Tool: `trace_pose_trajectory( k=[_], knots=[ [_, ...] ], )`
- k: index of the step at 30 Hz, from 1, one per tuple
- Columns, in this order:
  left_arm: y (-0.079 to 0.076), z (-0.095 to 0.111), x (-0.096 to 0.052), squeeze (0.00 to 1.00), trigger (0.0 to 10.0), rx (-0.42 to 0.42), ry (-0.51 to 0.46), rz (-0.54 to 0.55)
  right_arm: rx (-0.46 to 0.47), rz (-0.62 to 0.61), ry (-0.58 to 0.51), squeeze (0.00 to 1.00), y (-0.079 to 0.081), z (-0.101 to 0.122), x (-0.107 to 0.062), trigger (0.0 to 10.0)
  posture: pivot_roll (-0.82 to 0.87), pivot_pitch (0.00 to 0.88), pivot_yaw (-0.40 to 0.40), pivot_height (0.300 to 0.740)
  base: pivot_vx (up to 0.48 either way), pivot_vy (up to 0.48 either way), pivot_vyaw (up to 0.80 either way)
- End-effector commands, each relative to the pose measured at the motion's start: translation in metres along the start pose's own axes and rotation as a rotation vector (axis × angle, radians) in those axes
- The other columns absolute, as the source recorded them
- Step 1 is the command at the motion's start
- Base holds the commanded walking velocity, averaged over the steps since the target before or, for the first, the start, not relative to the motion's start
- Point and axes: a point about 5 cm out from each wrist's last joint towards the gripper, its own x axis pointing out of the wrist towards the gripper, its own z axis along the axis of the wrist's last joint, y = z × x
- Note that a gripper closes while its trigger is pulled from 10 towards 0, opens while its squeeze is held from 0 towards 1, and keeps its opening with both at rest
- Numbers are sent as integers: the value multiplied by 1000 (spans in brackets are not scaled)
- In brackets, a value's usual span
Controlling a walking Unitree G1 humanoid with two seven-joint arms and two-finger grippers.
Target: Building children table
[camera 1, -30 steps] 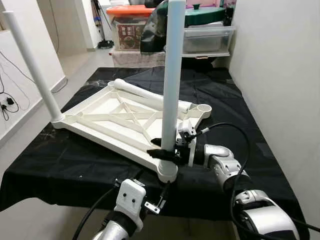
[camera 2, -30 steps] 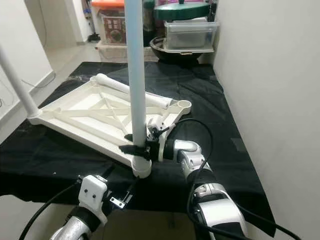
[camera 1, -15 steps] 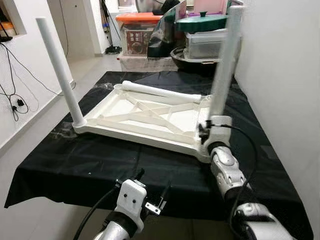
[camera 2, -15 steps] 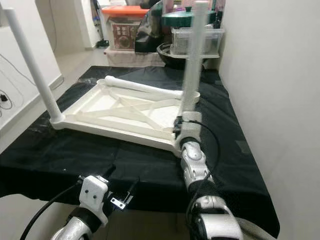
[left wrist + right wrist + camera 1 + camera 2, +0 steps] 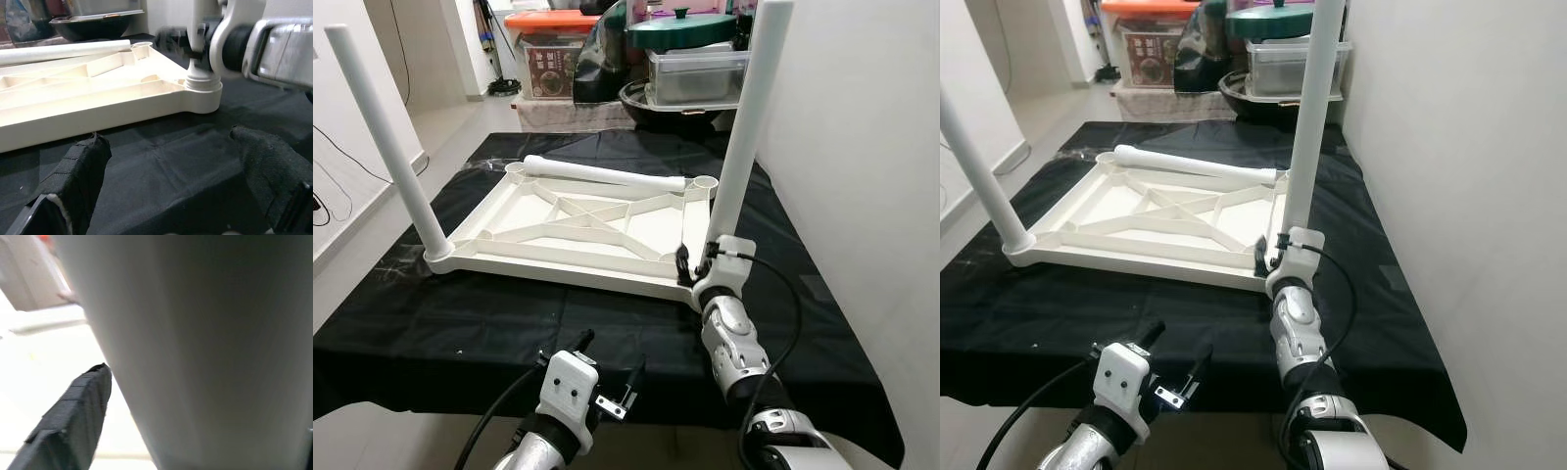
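— White plastic upside-down children's tabletop [image 5: 578, 230]: where is it?
— On the black-clothed table [image 5: 460, 333] before you, two legs upright, a loose white tube leg [image 5: 607, 174] lying across its far edge.
— Your grippers?
— Your right gripper [image 5: 693, 262] is open around the near-right upright white leg [image 5: 744, 127] at its base; your left gripper [image 5: 171, 171] hovers spread wide, near that corner.

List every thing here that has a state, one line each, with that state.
Table top: upside down on the black cloth.
Near-left leg: upright in its corner socket.
Near-right leg: upright in its socket, between open jaws low down.
Third leg: lying loose along the far edge.
Far-right socket: empty.
Right gripper: jaws around the near-right leg.
Left gripper: jaws open, holding nothing.
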Motion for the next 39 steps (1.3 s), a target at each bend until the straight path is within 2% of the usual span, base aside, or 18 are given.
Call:
trace_pose_trajectory(
  k=[1,5,7,8,9,10,12,14,17,21,22,23,24,27,31,32,33,39],
  knots=[
    [1,-2,-1,0,10000,-4,16,-1,33,134,-41,0,15,11,4,10000,-1,0,4,740,0,0,0],
    [0,-2,-1,0,10000,-4,15,-2,93,382,-9,0,20,19,6,10000,-3,0,6,740,0,0,0],
    [0,-2,-1,0,10000,-4,15,-2,93,382,-9,0,20,19,6,10000,-3,0,6,740,0,0,0],
    [0,-2,0,0,10000,-3,9,-5,86,766,115,0,24,18,-3,10000,-3,0,6,740,0,0,0],
    [0,-2,0,0,10000,-3,9,-5,86,766,115,0,24,18,-3,10000,-3,0,6,740,0,0,0],
    [-1,-2,0,0,10000,-1,5,-6,87,914,183,0,23,14,-9,10000,-1,0,-1,740,0,0,0],
    [-1,-2,0,0,10000,-1,5,-6,87,914,183,0,23,14,-9,10000,-1,0,-1,740,0,0,0],
    [-2,0,-1,0,10000,3,-8,-16,66,1143,284,0,22,6,-22,10000,5,0,1,740,0,0,0],
    [-4,1,-1,0,10000,8,-19,-28,18,1253,347,0,21,-2,-29,10000,5,0,1,740,0,0,0],
    [-4,2,-1,0,10000,10,-24,-32,-31,1289,397,0,20,-10,-32,10000,6,0,1,740,0,0,0],
    [-4,2,-1,0,10000,11,-24,-32,-75,1252,397,0,21,-13,-29,3373,6,0,1,740,0,0,0],
    [-4,2,-1,0,10000,11,-24,-31,-98,1232,396,0,21,-14,-28,3373,6,0,1,740,0,0,0],
    [-4,1,-2,0,10000,12,-23,-31,-134,1172,375,0,22,-15,-24,0,6,0,1,740,0,0,0],
    [-4,1,-2,0,10000,13,-20,-30,-182,842,314,0,19,-14,-5,0,8,0,-2,740,0,0,0],
    [-4,1,-3,0,10000,12,-17,-31,-176,698,293,0,14,-13,0,0,5,0,1,740,0,0,0],
    [-5,0,-3,0,10000,10,-15,-31,-177,479,280,0,2,-15,5,0,3,0,1,740,0,0,0],
    [-5,0,-3,0,10000,10,-15,-31,-177,479,280,0,2,-15,5,0,3,0,1,740,0,0,0],
    [-5,0,-3,0,10000,7,-12,-29,-190,-59,226,0,-35,-22,2,0,3,0,0,740,0,0,0]
  ],
)
